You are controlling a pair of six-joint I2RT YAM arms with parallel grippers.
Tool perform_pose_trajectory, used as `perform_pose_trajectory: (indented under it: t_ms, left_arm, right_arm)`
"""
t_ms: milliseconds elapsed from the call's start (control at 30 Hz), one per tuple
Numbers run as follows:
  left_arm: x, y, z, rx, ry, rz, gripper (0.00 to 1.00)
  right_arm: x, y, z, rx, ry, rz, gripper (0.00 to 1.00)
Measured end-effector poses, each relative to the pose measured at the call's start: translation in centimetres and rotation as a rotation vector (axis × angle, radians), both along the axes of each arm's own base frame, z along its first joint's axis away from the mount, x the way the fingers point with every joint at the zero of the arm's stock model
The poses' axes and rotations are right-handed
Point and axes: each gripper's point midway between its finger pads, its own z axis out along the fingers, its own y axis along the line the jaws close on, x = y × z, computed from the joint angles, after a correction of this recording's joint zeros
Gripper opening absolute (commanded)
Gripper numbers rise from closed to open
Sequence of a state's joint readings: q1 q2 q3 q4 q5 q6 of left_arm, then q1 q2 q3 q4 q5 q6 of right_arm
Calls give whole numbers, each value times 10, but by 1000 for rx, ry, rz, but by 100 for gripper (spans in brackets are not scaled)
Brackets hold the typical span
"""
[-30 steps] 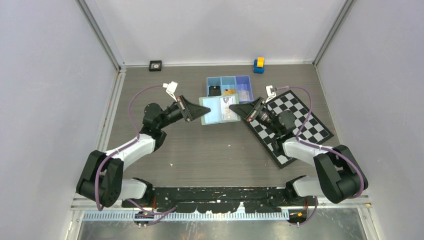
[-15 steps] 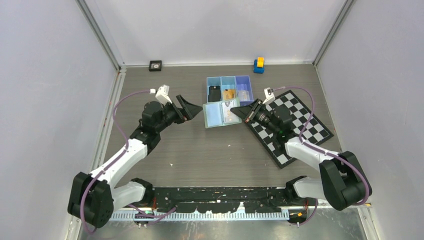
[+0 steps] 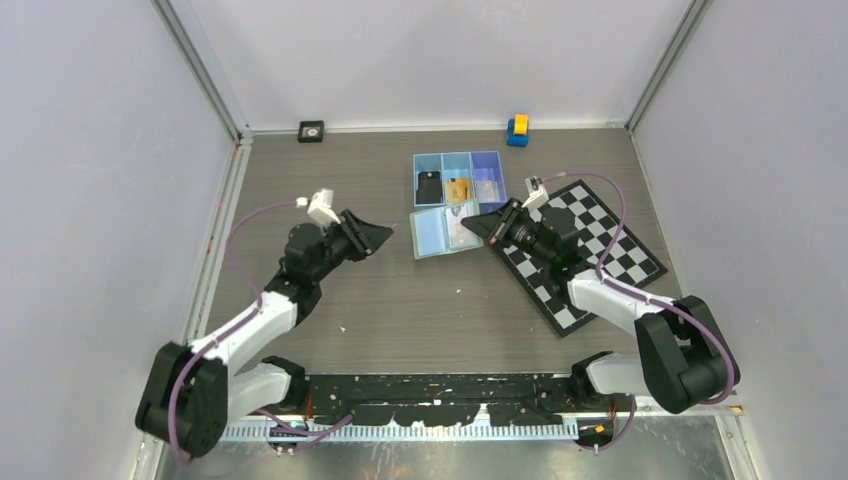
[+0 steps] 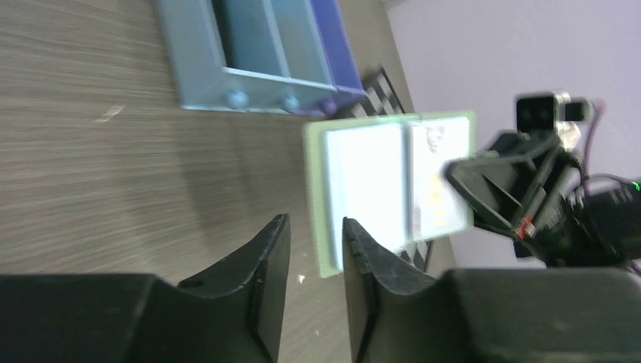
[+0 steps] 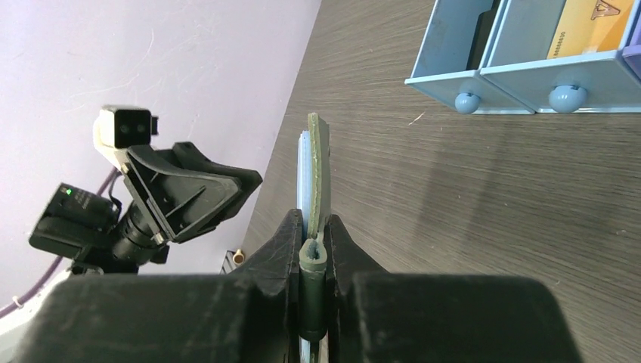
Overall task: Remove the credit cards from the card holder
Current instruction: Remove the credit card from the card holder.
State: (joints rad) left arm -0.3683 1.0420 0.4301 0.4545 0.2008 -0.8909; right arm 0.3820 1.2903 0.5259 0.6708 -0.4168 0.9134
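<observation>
Since a second ago the left tool [image 3: 387, 232] has let go of the card holder [image 3: 438, 232] and drawn back, fingers apart and empty. Right tool [image 5: 314, 227] stays clamped on its edge, holding it open above the bench [image 3: 400, 290]. Beyond, the blue tray [image 5: 514, 79] has a black card [image 3: 429, 184], a gold-orange card [image 3: 459, 187] and a pale card [image 3: 487, 186], one per compartment.

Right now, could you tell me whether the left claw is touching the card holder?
Apart. The top external view shows bare table between the left claw and the card holder. The right claw grips it.
</observation>
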Motion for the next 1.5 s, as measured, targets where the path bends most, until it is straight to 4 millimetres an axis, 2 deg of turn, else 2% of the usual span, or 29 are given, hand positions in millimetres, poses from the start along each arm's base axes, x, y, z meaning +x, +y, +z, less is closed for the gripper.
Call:
perform_pose_trajectory:
  t_ms: [67, 167, 300, 400, 500, 733, 933, 1100, 1333, 1500]
  left_arm:
    - [0, -22, 3, -4, 12, -112, 26]
    - [-2, -59, 29, -37, -45, -277, 28]
    - [-18, -81, 42, -59, -100, -397, 31]
    - [-26, -91, 39, -55, -99, -452, 33]
    - [-26, -100, 32, -54, -74, -496, 34]
    - [-23, -109, 16, -74, 0, -532, 43]
    - [-25, -111, 20, -95, -1, -552, 45]
    - [-26, -117, 24, -136, -3, -583, 38]
    - [-19, -112, 28, -216, 8, -587, 21]
    - [-17, -106, 34, -284, -10, -588, 18]
  right_arm:
    - [1, 0, -2, -3, 6, 0, 1]
    - [2, 1, -3, -3, 10, 3, 1]
    - [2, 2, -4, -3, 11, 7, 0]
    - [2, 4, -4, 2, 10, 17, 0]
    - [1, 7, -2, 17, 3, 35, 0]
    - [-2, 16, 13, 87, -39, 91, 0]
    - [-6, 22, 22, 119, -72, 125, 0]
    - [-11, 30, 20, 130, -74, 165, 0]
    - [-8, 33, 28, 156, -103, 172, 0]
    - [-7, 37, 33, 171, -114, 187, 1]
